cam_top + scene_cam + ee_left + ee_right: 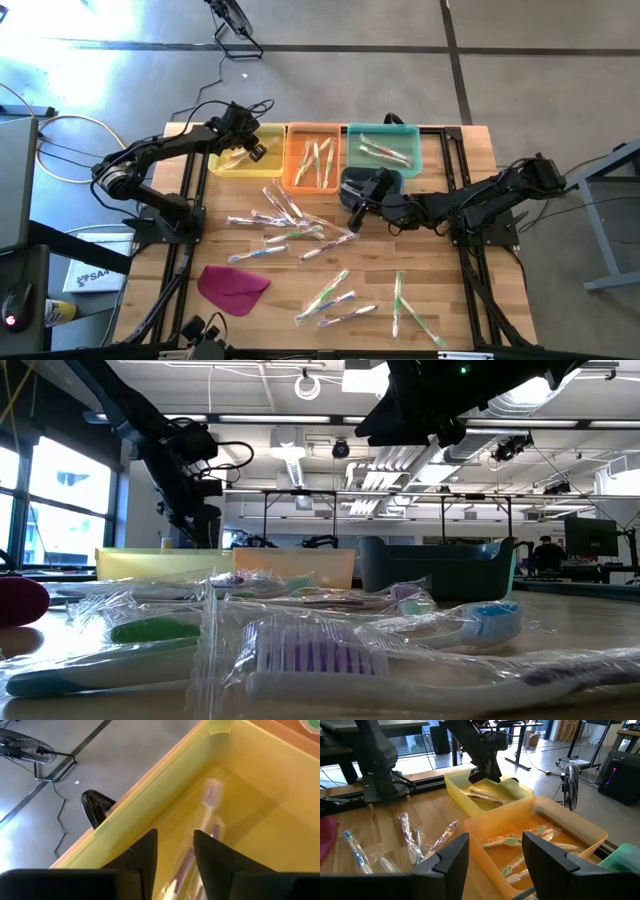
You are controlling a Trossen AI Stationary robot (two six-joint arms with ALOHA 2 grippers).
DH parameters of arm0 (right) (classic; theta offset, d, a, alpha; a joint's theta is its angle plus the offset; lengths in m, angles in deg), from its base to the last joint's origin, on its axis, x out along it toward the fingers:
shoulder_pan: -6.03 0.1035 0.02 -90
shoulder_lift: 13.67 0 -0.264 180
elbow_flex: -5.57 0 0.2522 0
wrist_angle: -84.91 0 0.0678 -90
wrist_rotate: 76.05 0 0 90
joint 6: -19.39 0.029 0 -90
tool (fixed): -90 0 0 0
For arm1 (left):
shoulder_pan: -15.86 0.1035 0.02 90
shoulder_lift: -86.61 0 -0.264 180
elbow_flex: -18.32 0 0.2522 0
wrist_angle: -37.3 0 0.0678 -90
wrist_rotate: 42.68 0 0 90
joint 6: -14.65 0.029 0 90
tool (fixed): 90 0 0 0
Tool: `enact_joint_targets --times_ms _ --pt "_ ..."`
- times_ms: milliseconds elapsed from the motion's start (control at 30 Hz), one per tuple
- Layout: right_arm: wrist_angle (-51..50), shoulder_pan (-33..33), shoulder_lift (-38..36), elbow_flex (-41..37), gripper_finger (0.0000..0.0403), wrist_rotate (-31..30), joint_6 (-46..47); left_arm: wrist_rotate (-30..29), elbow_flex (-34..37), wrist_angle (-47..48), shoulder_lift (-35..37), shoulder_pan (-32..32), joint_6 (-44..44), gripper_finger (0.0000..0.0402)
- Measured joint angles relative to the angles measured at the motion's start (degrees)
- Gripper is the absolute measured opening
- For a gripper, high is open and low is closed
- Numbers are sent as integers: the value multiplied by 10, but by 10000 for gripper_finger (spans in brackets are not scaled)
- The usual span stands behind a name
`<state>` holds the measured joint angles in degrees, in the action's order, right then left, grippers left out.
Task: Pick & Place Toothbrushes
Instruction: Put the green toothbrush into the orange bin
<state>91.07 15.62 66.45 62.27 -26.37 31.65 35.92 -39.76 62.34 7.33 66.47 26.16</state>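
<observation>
Wooden slats make up the surface, with three bins lined along its far edge: a yellow bin, an orange bin and a teal bin. Most of the toothbrushes lie scattered in their clear wrappers across the middle and the near right part of the surface, and a magenta cloth lies near the left front. The left tool hangs over the yellow bin with its fingers apart and nothing between them; a wrapped purple toothbrush lies on the bin floor just below it. The right tool hovers over the surface beside the orange bin, its fingers apart and empty, and that bin already holds several brushes. I judge the main risk to be the pile: the wrappers are glossy and overlap, so a grasp there could slip off or lift two at once. The left tool also sits low over the bin, so pulling away sideways could catch the rim and shift the bin.
</observation>
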Motion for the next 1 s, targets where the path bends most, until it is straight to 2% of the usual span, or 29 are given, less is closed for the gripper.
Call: enact_joint_targets --times_ms 167,500,600,867,1000 --pt "0 0 0 0 176 0 0 7 0 -13 0 0 -31 130" --pt "0 0 0 0 176 0 0 99 0 -18 0 0 -45 128" --pt "0 0 0 0 176 0 0 115 0 -18 0 0 -45 108" --pt "0 0 0 0 176 0 0 154 0 -27 0 0 -45 17" --pt "0 0 0 0 176 0 -3 207 0 -43 0 0 -68 6"
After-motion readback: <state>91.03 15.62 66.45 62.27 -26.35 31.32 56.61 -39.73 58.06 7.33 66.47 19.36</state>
